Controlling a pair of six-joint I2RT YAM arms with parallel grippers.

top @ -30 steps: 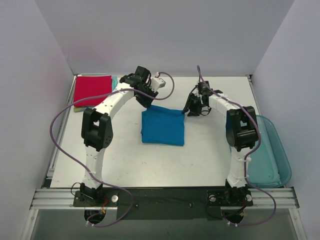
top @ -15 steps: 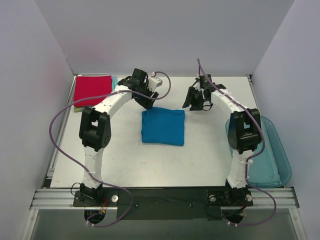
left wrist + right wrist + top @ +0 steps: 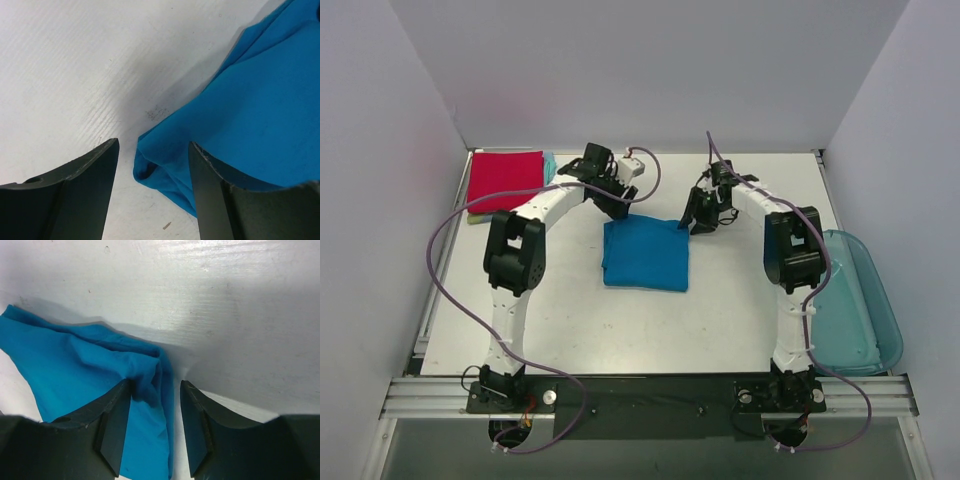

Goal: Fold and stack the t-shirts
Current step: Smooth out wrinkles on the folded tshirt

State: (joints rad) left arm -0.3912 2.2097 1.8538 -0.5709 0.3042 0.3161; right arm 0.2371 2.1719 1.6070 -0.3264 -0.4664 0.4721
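White table [image 3: 570,320] is carrying the folded blue shirt [image 3: 645,255] at its middle. Left gripper [image 3: 152,165] and right gripper [image 3: 155,400] are standing narrowly parted, each straddling one far corner of it. Red shirt [image 3: 504,178] is lying far-left.

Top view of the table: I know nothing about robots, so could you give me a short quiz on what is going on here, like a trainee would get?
1. True or false: the blue shirt lies on the red shirt.
2. Where is the bin? A) beside the right edge of the table; B) at the back left corner; C) under the blue shirt.
3. Fill in: the left gripper and the right gripper are both ___, each at a back corner of the blue shirt.
Key: 1. False; they lie apart, with the red shirt at the back left. 2. A. 3. Open.
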